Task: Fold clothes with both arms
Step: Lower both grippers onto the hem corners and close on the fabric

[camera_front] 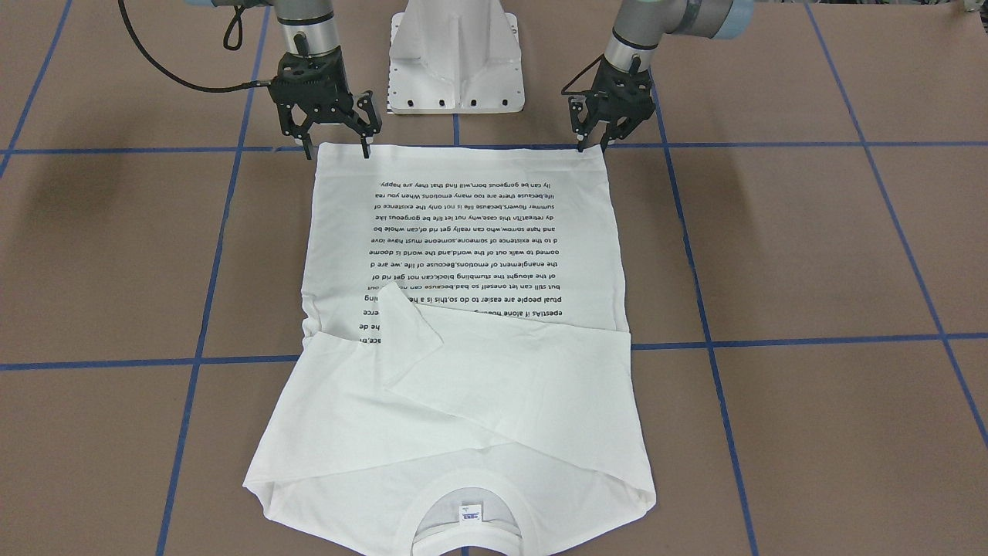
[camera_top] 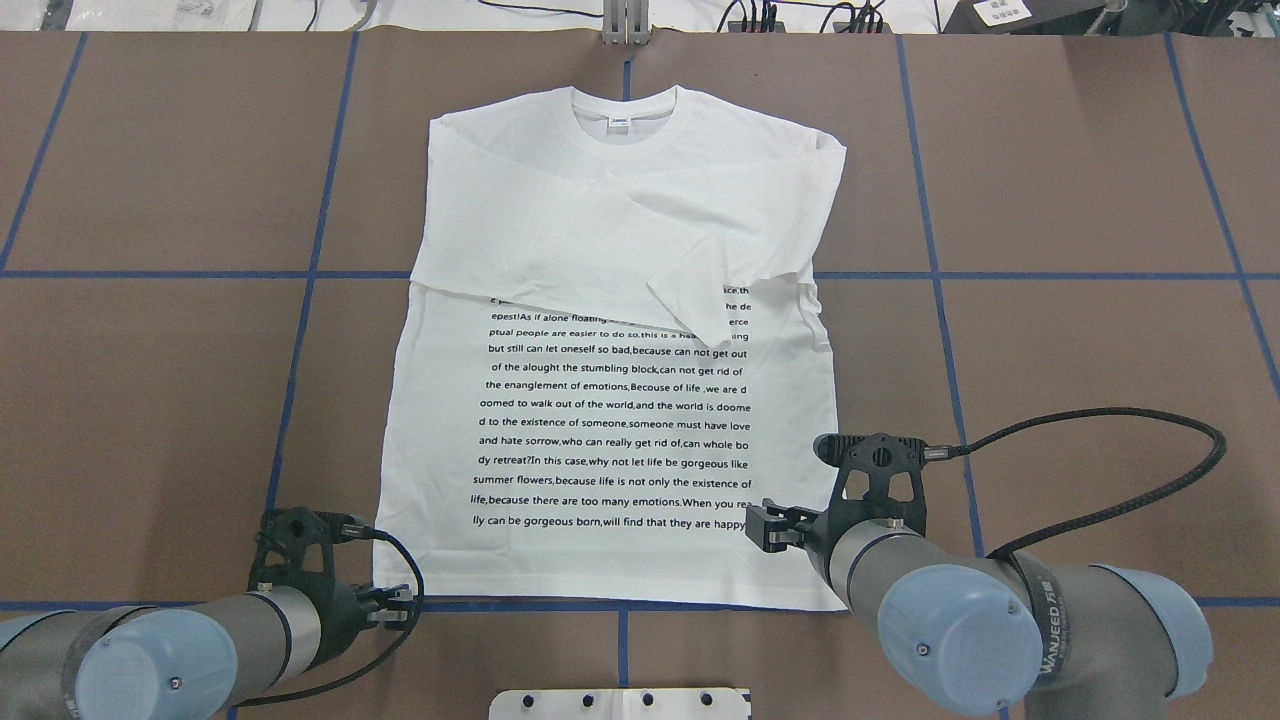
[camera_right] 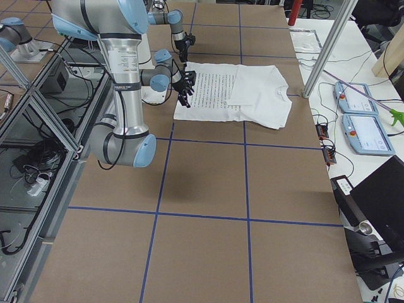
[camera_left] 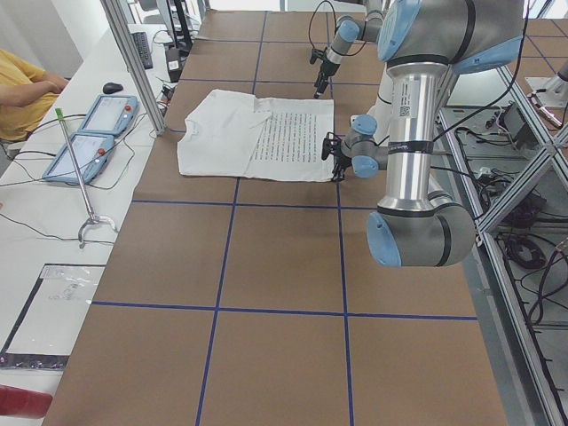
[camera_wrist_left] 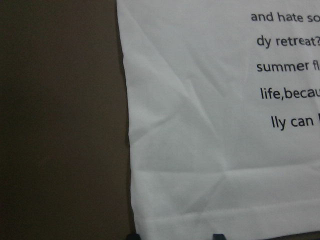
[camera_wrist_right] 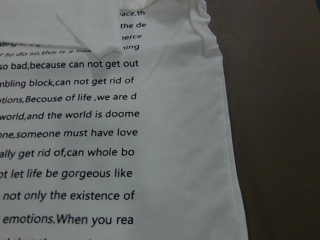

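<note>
The white long-sleeved T-shirt [camera_top: 600, 200] lies flat, text side up, collar [camera_top: 625, 115] at the table's far side and both sleeves folded across the chest. Its hem [camera_front: 463, 150] faces the robot. My left gripper [camera_front: 593, 144] is open and hangs just over the hem's corner; the left wrist view shows two fingertips [camera_wrist_left: 217, 236] apart at the hem [camera_wrist_left: 210, 220]. My right gripper [camera_front: 337, 148] stands wide open over the other hem corner, its fingers [camera_front: 365, 147] straddling the edge. The right wrist view shows the shirt [camera_wrist_right: 175, 150], its text and the brown table beside it.
The white pedestal base [camera_front: 455, 62] stands between the two arms, just behind the hem. Brown table [camera_front: 810, 255] with blue tape lines surrounds the shirt. Off the table's far edge lie two teach pendants [camera_left: 89, 133], and a person's yellow sleeve [camera_left: 22, 89] shows.
</note>
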